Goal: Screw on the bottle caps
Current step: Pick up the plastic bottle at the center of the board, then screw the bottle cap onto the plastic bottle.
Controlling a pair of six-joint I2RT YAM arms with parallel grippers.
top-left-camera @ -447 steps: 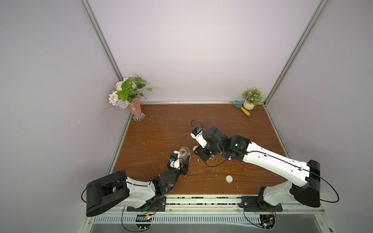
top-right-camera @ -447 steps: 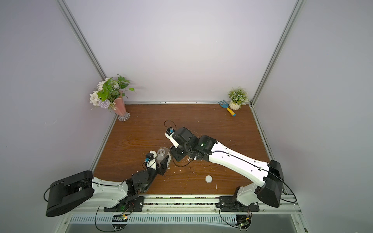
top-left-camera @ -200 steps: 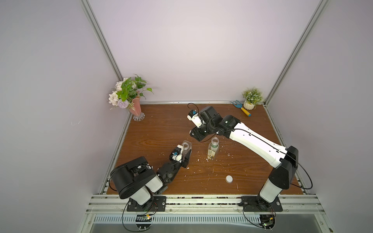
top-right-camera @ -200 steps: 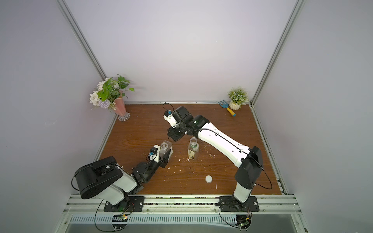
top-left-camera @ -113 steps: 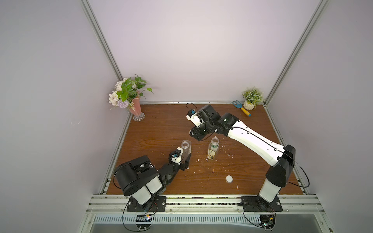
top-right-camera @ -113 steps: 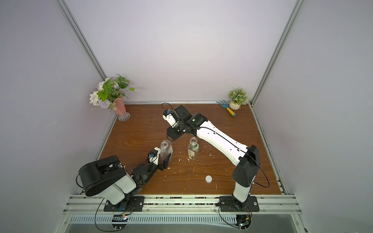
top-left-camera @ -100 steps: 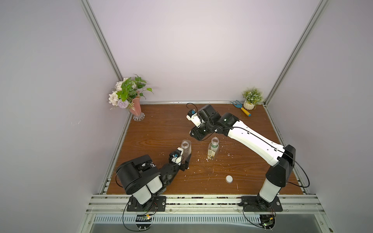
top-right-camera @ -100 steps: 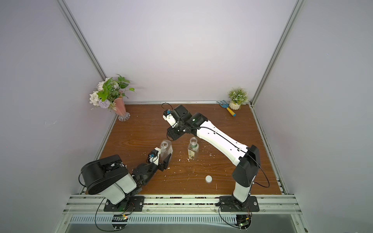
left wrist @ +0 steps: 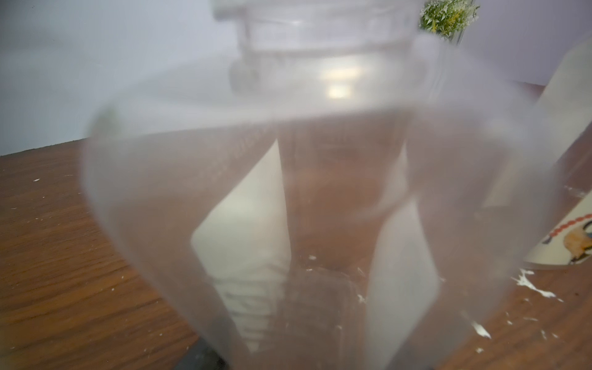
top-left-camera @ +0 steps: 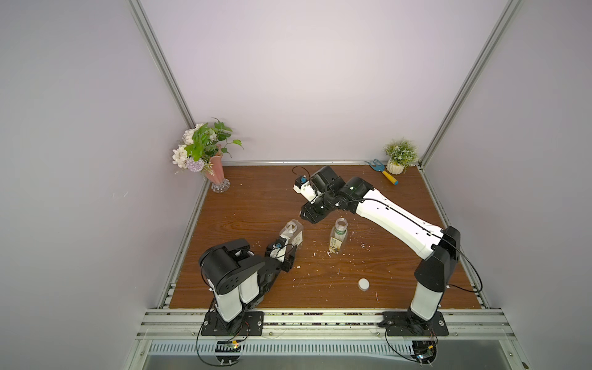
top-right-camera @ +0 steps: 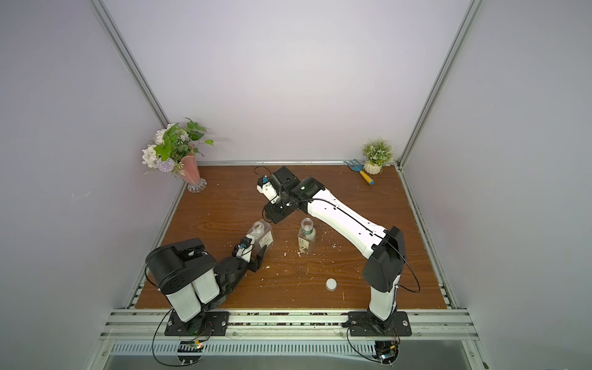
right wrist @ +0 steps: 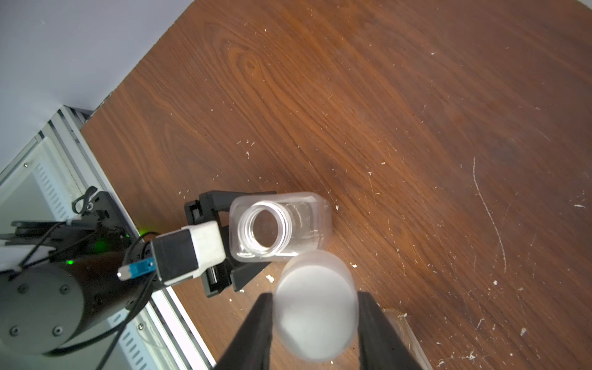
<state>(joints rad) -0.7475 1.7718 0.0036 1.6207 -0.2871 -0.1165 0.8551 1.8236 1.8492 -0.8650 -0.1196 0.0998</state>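
Your right pincer point(right wrist: 315, 298) is clamped on a white bottle cap point(right wrist: 315, 315), with one black finger on each side of its rim. The cap hangs in the air above the wooden counter point(top-left-camera: 256, 205). It is close beside the open mouth of the square bottle point(right wrist: 307, 221) but not seated on it. That clear bottle stands uncapped on the left half of the counter, and its white label shows in both top views. Your left pincer point(right wrist: 273, 228) reaches in low along the counter, and its two fingers point(right wrist: 246, 196) sit on either side of the bottle's lower body. You cannot tell from these views whether they press on the plastic or only bracket it. The left wrist view gives you little more, since blurred clear plastic and the bottle's threaded neck fill it. The round bottle point(top-left-camera: 339, 238), slimmer and carrying a green, white and yellow label, stands upright and uncapped just to the right of the square one, apart from both pincers. The second cap point(top-left-camera: 363, 283) lies flat on the counter nearer the front edge, well apart from either bottle. White flecks point(top-left-camera: 328, 253) are scattered over the wood around the bottles. A pink flower vase point(top-left-camera: 214, 171) stands in the far left corner.
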